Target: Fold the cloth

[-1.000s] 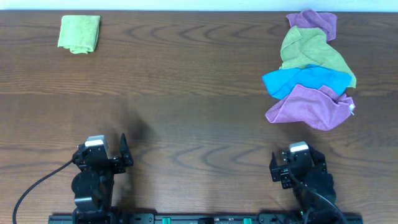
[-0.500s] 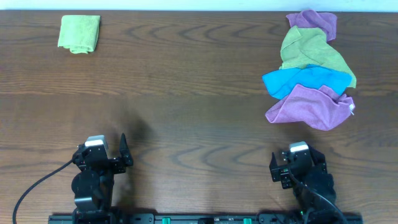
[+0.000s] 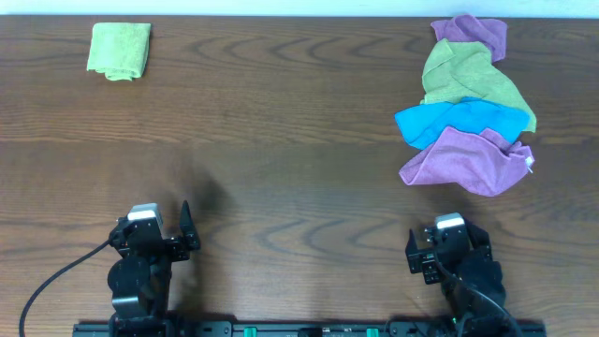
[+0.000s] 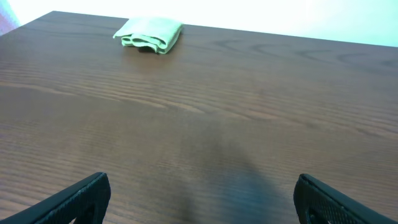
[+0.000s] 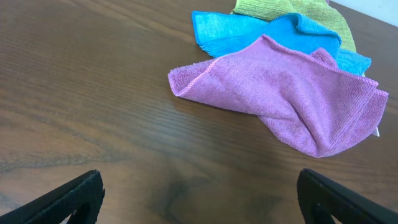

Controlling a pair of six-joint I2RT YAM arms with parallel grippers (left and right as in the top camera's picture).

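Nothing has shifted over the last second; both arms sit parked at the near edge of the dark wooden table (image 3: 299,187). The bright lime-green microfibre cloth (image 3: 120,51) lies folded into a small rectangle at the far left corner, well apart from the left gripper (image 4: 202,200) and straight ahead of it. Both it and the right gripper (image 5: 202,194) have their jaws spread wide, holding and touching nothing. Ahead of the right gripper lies a crumpled heap of purple, blue and duller green cloths (image 3: 465,108).
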